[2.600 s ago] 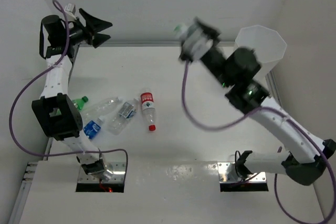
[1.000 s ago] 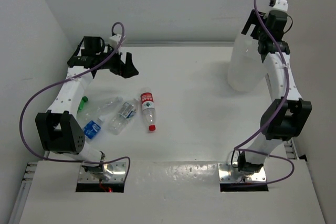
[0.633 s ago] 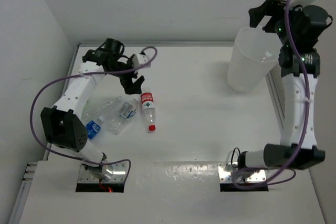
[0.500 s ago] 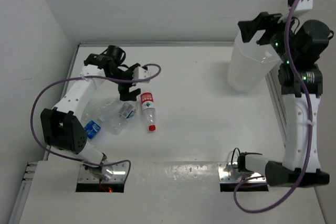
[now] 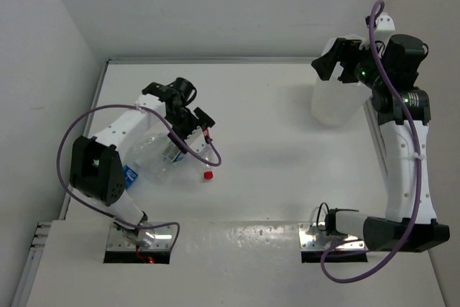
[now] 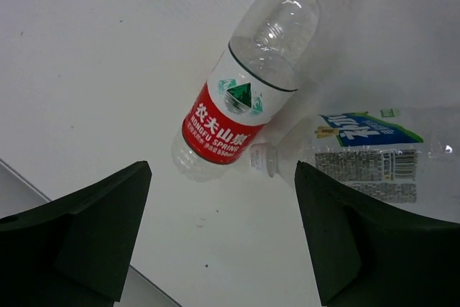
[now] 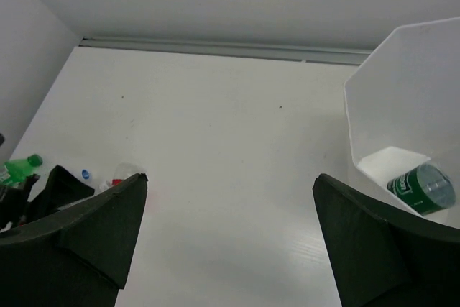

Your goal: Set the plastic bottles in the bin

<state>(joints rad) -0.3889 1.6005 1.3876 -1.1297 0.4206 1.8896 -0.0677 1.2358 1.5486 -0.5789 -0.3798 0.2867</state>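
Observation:
A clear bottle with a red label (image 6: 241, 102) lies on the white table just ahead of my left gripper (image 6: 223, 239), which is open and empty. From above, my left gripper (image 5: 195, 129) hovers over that bottle and only its red cap (image 5: 208, 175), clear neck end and a bit of red label show. A second bottle with a blue and green label (image 6: 366, 152) lies beside it. My right gripper (image 7: 230, 231) is open and empty, high beside the bin (image 7: 388, 98); in the top view my right gripper (image 5: 336, 66) is in front of the bin (image 5: 329, 109). A dark-green-labelled bottle (image 7: 422, 187) lies inside.
More bottles lie at the table's left: a clear one (image 5: 162, 163), a blue-labelled one (image 5: 128, 176) and an all-green one (image 7: 18, 169). My left arm's purple cable (image 5: 210, 150) loops over the bottles. Walls close in the back and left edges.
My left gripper has come down and forward over the red-labelled bottle, its jaws a little narrower. My right arm has swung down and right in front of the bin's rim.

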